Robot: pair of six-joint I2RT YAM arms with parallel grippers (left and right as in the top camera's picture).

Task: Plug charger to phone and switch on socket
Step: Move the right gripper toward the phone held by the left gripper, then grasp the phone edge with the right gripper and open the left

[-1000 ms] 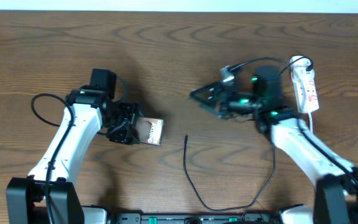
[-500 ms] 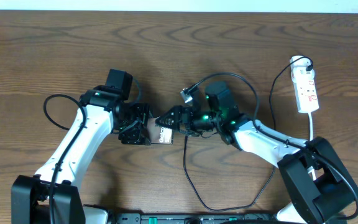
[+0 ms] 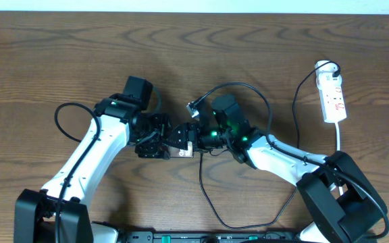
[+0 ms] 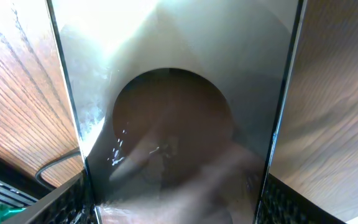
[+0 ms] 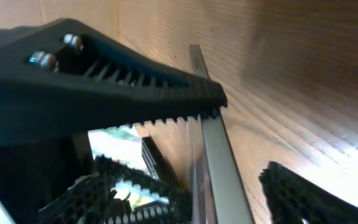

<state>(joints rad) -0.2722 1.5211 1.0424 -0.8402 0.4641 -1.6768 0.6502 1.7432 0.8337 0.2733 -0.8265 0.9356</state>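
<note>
My left gripper (image 4: 176,200) is shut on the phone (image 4: 173,93), a glossy brownish-grey slab that fills the left wrist view with a finger on each long side. Overhead, the left gripper (image 3: 155,137) holds the phone (image 3: 183,152) at mid-table. My right gripper (image 3: 181,138) sits over the phone's free end. In the right wrist view the phone's edge (image 5: 219,155) runs between the right gripper's (image 5: 241,140) jaws; the toothed finger (image 5: 135,81) touching it is the left gripper's; both right fingers stand off, so the right gripper is open. The charger (image 3: 202,182) lies loose on the table, its tip beside the phone. The socket (image 3: 333,98) lies far right.
The charger cable loops from the phone toward the front edge and back up to the right (image 3: 294,192). The socket's white cord (image 3: 340,138) runs down beside the right arm. The left arm's own black cable (image 3: 61,118) arcs at the left.
My right arm has swung from beside the socket across to the phone, and its jaws have narrowed around the phone's end. My left arm has carried the phone a little to the right.
</note>
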